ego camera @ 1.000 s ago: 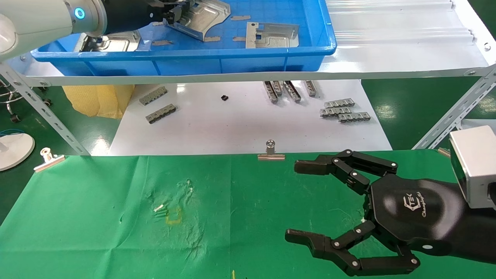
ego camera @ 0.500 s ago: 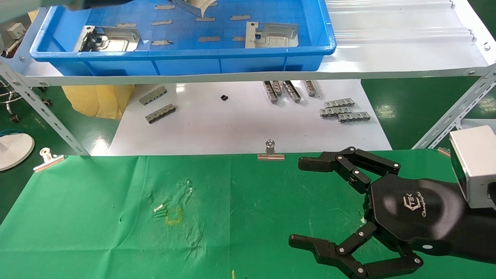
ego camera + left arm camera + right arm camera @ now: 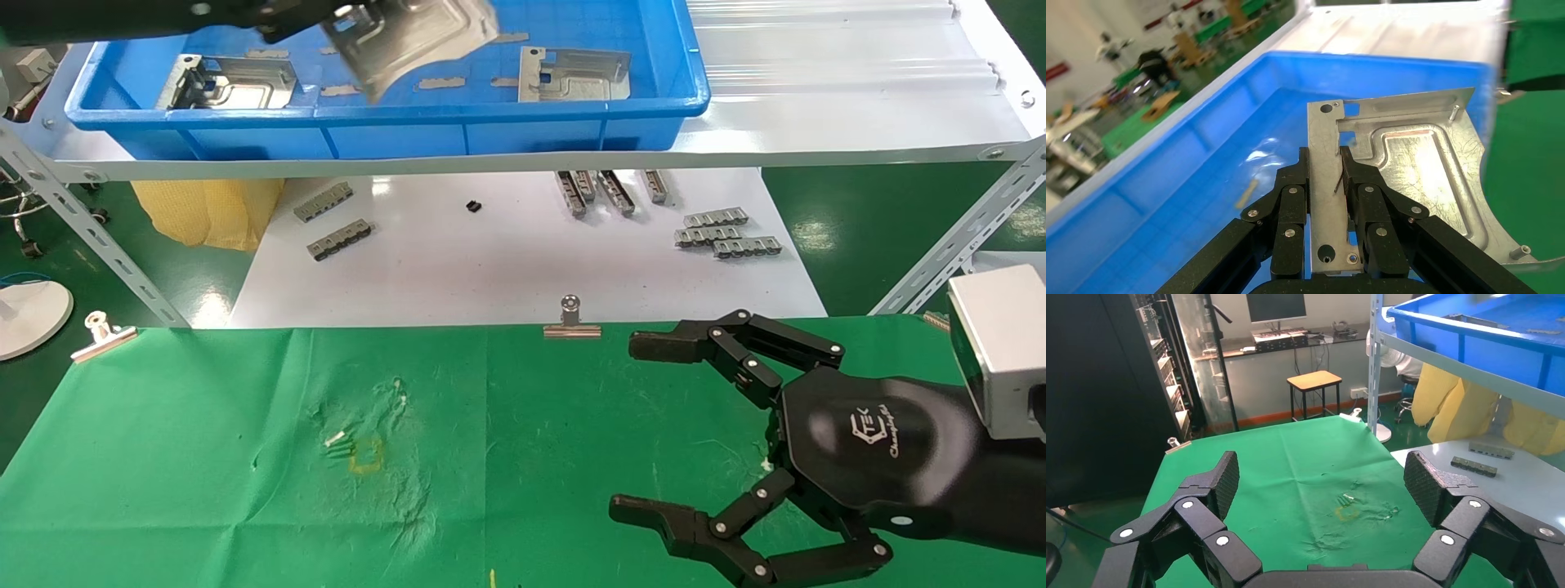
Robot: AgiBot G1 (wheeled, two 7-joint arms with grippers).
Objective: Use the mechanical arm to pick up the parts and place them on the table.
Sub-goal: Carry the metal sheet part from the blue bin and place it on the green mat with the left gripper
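My left gripper (image 3: 331,15) is shut on one silvery stamped part (image 3: 413,37) and holds it in the air over the blue tray (image 3: 490,131). In the left wrist view its black fingers (image 3: 1291,196) pinch the part's flat strip (image 3: 1324,202), and the embossed plate (image 3: 1419,165) juts out beyond them. Two more parts (image 3: 233,80) (image 3: 572,72) lie in the tray. My right gripper (image 3: 636,426), the black hand with the TEK logo, is open and empty just above the green cloth table (image 3: 204,457). The yellow square mark (image 3: 366,457) also shows in the right wrist view (image 3: 1347,512).
The tray stands on a white shelf (image 3: 817,98) with slanted metal legs (image 3: 90,229). Below it a glossy white board (image 3: 490,261) carries small grey toothed strips (image 3: 723,233). Silvery clips (image 3: 572,322) (image 3: 102,335) hold the cloth's far edge.
The left gripper lifted the part off the tray floor and now carries it toward the tray's near wall. The right gripper shifted only slightly.
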